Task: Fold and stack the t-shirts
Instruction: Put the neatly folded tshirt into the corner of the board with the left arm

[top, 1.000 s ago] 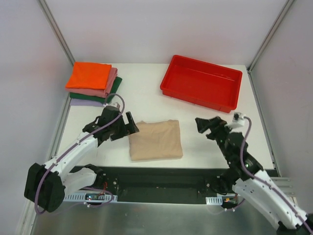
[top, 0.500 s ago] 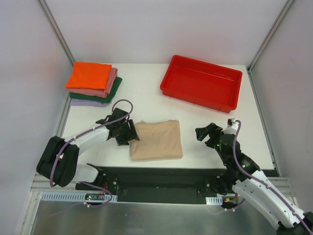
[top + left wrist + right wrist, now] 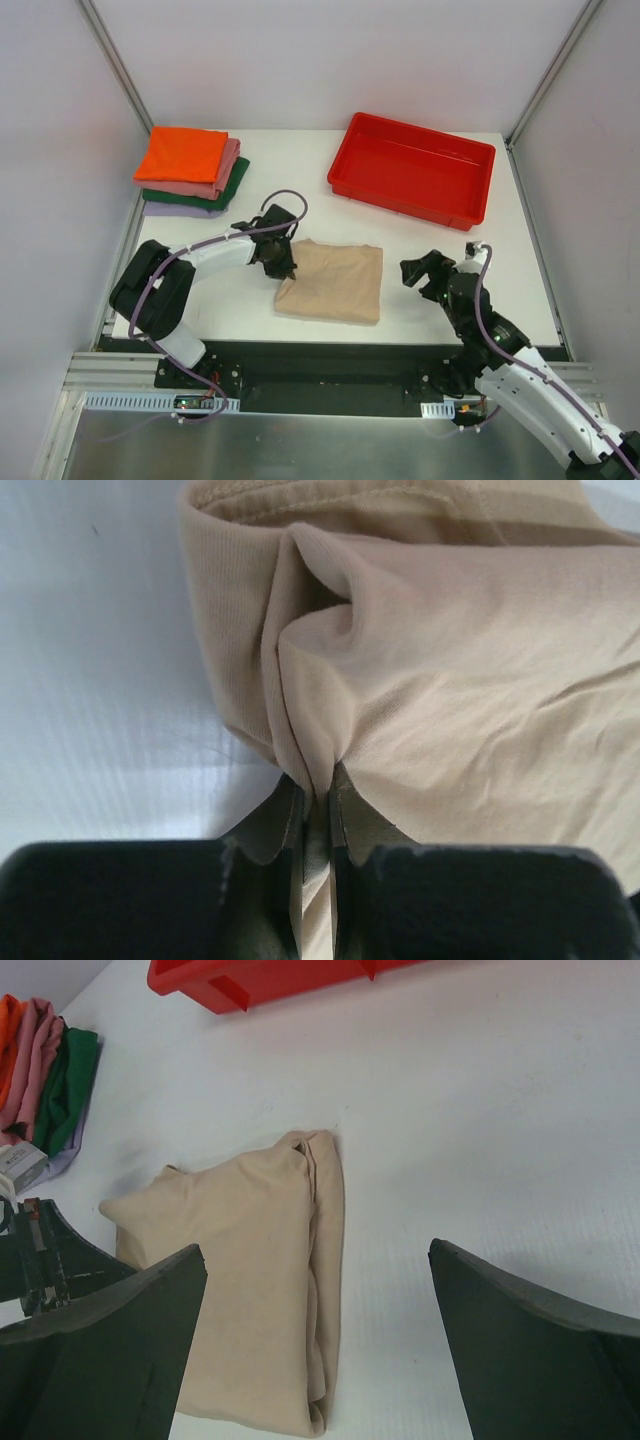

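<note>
Clearly, the left gripper (image 3: 277,262) had its two fingers pinched tight on the left edge of the large plain beige cloth t-shirt (image 3: 335,283). In the left wrist view a thin ridge of tan cloth ran down between the fingertips (image 3: 345,805), with hardly any gap between them, and the fabric bunched into a soft fold just beyond. The folded beige shirt lay on the white table (image 3: 300,195) near its middle and towards the near edge, turned slightly askew, between the two grippers.

The right gripper (image 3: 424,268) stood to the right of the shirt and apart from it, with its fingers spread wide and nothing between them. In its own wrist view the shirt lay ahead on bare table.

At the far left corner of the table sat a stack of four folded shirts. The orange t-shirt (image 3: 182,153) was on top, the pink t-shirt (image 3: 228,168) under it, then the dark green t-shirt (image 3: 234,183), and the lavender t-shirt (image 3: 175,209) at the bottom. That stack was well apart from the beige shirt. A red rectangular plastic tray (image 3: 400,204) rested at the far right of the table.
</note>
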`<state>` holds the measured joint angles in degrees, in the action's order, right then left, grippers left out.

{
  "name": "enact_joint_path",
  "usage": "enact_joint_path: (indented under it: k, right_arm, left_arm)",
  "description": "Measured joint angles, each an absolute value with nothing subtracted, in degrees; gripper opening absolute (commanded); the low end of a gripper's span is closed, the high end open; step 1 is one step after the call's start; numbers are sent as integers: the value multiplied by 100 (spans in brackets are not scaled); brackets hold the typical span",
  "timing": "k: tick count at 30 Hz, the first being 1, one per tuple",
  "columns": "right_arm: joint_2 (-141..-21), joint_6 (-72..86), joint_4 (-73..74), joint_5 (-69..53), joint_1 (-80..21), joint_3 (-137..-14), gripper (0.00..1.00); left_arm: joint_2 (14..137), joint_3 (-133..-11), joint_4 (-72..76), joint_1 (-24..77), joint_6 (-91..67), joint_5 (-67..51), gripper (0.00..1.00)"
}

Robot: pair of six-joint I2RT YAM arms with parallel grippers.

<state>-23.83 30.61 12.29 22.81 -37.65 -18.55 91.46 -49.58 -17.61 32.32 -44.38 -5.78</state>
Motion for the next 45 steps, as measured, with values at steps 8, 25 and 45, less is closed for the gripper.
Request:
enact_joint_path:
  k: [8,25,45]
  right_arm:
    - [-2095,2834,1234,2480,-3765,-1855,96]
    - [-2567,2257,1723,1750,-3765,-2342,96]
    - [-2845,1752,2783,2552,-3763,-2362,96]
  left_arm:
    - [9170,-5854,-2239,3323,-2875,1310,0]
    - [10252,-8805,-2097,1625,1796,2359,0]
    - [10575,-10580,-2091,965,3216,2644,0]
